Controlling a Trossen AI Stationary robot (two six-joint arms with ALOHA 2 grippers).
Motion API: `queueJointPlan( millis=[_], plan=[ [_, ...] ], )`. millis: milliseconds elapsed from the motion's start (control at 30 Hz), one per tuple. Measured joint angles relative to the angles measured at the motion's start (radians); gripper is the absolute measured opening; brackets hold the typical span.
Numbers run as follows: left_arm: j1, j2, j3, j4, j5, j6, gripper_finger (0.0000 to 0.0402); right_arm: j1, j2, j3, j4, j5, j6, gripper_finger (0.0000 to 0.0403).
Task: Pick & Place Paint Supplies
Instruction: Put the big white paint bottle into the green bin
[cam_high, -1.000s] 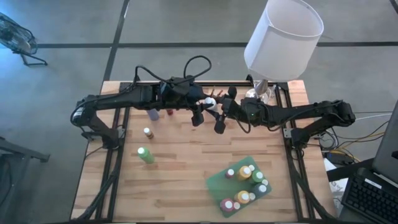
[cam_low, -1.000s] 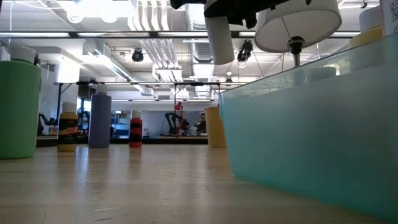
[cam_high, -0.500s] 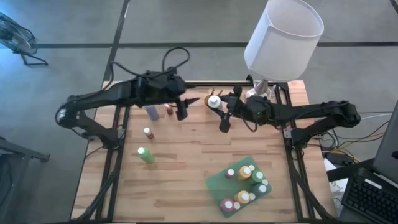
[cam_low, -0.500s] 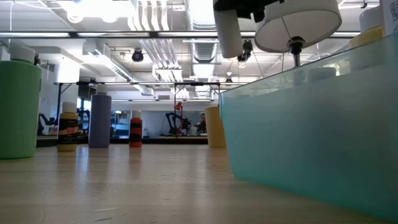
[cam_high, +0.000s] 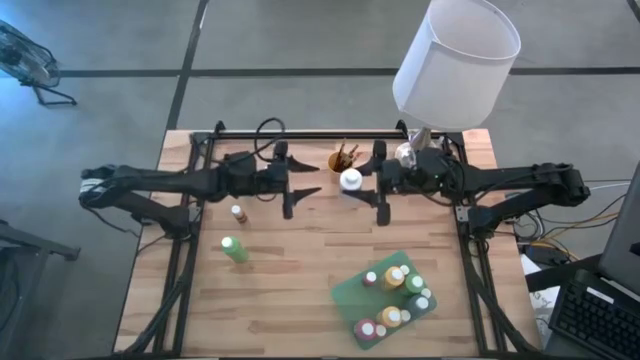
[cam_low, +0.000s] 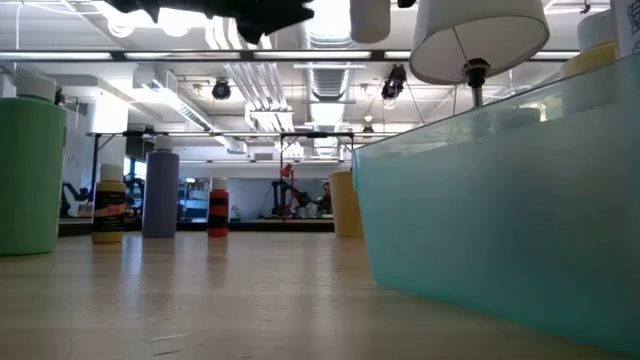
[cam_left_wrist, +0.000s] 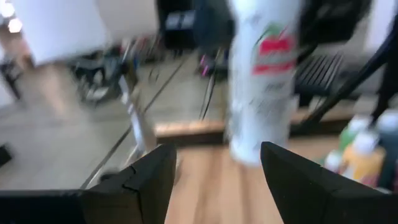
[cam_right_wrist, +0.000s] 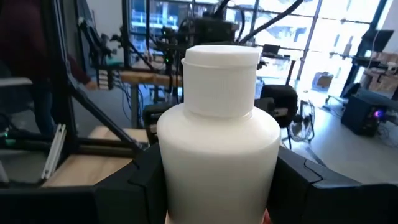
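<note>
The right gripper (cam_high: 360, 183) grips the white bottle (cam_right_wrist: 217, 146) at its round body, probably light, stiff and slippery, while the left gripper (cam_high: 300, 182) stands open and empty.

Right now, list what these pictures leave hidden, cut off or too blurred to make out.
- Lamp: in the high view the right gripper covers part of its base.
- White bottle: the right wrist view's edge cuts off its lower part, between the right gripper fingers.
- White bottle's label: blurred in the left wrist view, unreadable.
- Green tray: its wall hides its bottles in the low view.
- Left gripper: open, empty.
</note>
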Motion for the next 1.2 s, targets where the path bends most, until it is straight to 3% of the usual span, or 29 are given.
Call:
queueJointPlan(
  millis=[100,300,633,1200],
  plan=[
    [-0.001,0.021,-0.027,0.101,0.054,-0.017,0.0238,0.000,0.012,0.000,0.026,-0.003,-0.004,0.0187],
    [-0.005,0.104,0.002,0.109,0.090,-0.036,0.0245,-0.001,0.030,-0.002,0.022,-0.004,-0.015,0.0188],
    [-0.006,0.229,0.158,-0.017,0.098,-0.053,0.0319,-0.001,0.031,-0.002,0.024,0.000,-0.025,0.0187],
    [-0.006,0.345,0.246,0.027,0.204,-0.027,0.0316,0.000,0.033,-0.002,0.034,-0.006,-0.047,0.0187]
  ],
)
